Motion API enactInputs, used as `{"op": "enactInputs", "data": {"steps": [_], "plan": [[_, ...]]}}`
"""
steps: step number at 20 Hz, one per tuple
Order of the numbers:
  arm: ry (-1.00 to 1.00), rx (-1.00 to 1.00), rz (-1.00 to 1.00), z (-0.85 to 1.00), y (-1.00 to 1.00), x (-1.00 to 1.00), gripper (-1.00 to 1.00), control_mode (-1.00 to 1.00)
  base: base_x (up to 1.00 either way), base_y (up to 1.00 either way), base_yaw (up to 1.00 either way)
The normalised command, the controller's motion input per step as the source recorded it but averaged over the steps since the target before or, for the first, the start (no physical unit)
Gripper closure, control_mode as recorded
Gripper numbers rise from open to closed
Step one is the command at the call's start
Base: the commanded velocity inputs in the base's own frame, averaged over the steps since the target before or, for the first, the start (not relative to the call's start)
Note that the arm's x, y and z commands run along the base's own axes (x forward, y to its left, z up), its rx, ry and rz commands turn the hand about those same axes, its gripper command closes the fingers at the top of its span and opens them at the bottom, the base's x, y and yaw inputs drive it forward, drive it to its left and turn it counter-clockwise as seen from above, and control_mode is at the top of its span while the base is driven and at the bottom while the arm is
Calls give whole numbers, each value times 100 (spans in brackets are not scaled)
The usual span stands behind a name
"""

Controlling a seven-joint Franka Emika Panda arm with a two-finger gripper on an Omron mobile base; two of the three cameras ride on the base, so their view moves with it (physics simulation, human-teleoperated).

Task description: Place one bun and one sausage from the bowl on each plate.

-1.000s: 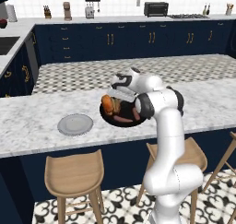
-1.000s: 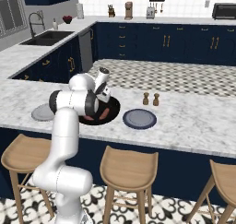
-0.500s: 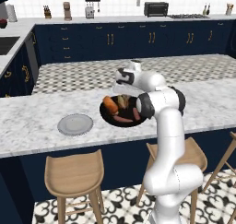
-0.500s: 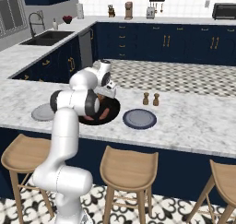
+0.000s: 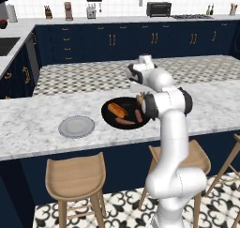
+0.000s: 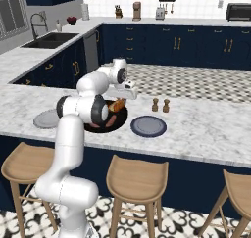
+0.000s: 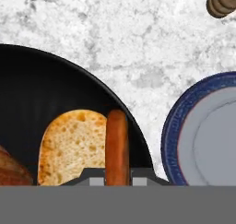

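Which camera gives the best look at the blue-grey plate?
The right base view: the whole blue-grey plate lies unobstructed on the counter, right of the black bowl. The hand view shows its rim close but cropped.

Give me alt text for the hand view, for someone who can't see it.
Looking down from the hand: a wide black bowl on a white marble counter, with a bun held in the gripper over the bowl. The blue-rimmed grey plate sits empty beside the bowl, and a brown wooden shaker pokes into the corner.

No lettering, labels, brands or numbers can be read on anything here.
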Motion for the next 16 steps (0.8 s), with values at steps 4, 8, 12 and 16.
{"op": "enactInputs", "data": {"steps": [4, 8, 12, 16], "plan": [[-13, -20, 4, -10, -67, -100, 100, -100, 0, 0, 0], [-16, -4, 5, -28, -86, -90, 100, -100, 0, 0, 0], [-5, 13, 4, 18, -100, -15, 100, -100, 0, 0, 0], [8, 16, 0, -9, -98, 16, 100, -100, 0, 0, 0]]}}
